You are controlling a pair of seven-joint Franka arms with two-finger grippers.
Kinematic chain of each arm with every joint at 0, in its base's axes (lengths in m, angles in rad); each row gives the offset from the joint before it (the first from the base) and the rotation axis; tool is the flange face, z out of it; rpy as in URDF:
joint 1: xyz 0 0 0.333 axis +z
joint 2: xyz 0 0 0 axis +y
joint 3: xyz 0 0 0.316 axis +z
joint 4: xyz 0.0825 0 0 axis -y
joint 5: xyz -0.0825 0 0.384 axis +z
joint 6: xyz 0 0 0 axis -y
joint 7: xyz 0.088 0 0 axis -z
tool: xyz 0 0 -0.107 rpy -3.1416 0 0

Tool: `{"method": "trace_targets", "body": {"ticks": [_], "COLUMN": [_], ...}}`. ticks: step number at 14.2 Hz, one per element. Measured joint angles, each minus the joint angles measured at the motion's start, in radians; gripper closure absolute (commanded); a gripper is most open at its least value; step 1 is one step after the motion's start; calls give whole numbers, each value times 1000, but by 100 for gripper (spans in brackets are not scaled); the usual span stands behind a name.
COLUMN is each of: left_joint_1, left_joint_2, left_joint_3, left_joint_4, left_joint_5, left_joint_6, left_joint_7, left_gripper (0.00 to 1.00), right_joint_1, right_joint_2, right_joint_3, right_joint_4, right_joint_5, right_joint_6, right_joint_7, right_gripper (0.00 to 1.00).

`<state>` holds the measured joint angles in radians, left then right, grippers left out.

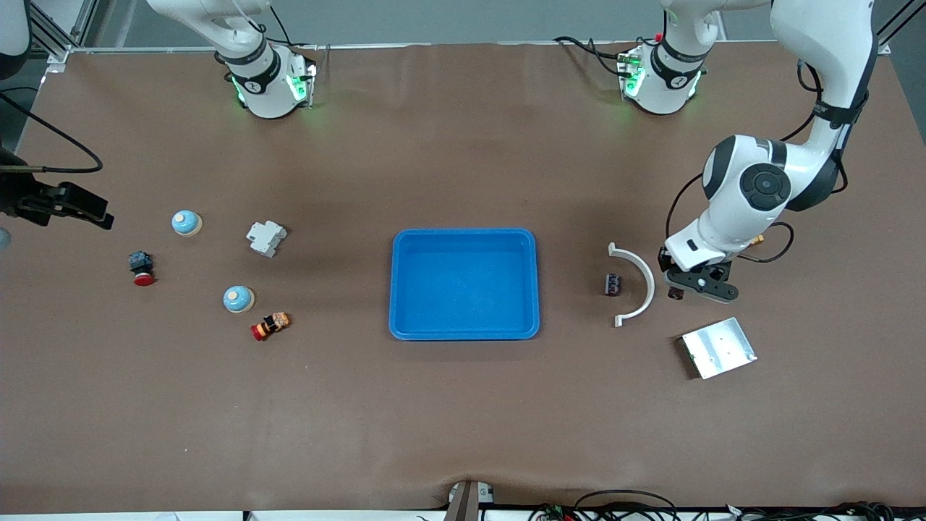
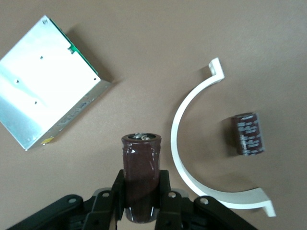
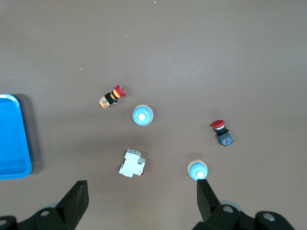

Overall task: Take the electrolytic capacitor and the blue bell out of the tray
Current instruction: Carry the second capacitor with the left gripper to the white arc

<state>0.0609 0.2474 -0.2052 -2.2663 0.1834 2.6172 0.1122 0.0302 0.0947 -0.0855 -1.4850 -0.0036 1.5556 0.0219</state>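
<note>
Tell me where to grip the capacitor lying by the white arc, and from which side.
Grip the loose capacitor across its round body at mid-length, coming straight down. It lies on its side, apart from the white arc, so both curved flanks look free for the fingers.

No legible text on anything.

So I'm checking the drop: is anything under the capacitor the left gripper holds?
Nothing visible: the left gripper, shut on the capacitor, hangs over bare table between the white curved bracket and the silver metal plate.
</note>
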Motion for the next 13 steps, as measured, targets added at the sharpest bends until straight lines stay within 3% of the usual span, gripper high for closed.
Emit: {"method": "trace_targets", "body": {"ticks": [4,13], "left_joint_1": [28,72], "left_joint_2": [17,131], "left_joint_3": [0,2], "left_joint_4": [-50,-48], "left_joint_5": [0,10], "left_joint_6": [92,198], "left_joint_7": [32,63], "left_gripper": [100,100], "right_joint_1": [-1,-1], "right_joint_2": [0,0], "right_joint_3": [0,0], "right_joint_4": [3,3], "right_joint_5": [0,0], "right_joint_6": [0,0], "right_joint_7": [0,0], "right_gripper": [0,0]}}
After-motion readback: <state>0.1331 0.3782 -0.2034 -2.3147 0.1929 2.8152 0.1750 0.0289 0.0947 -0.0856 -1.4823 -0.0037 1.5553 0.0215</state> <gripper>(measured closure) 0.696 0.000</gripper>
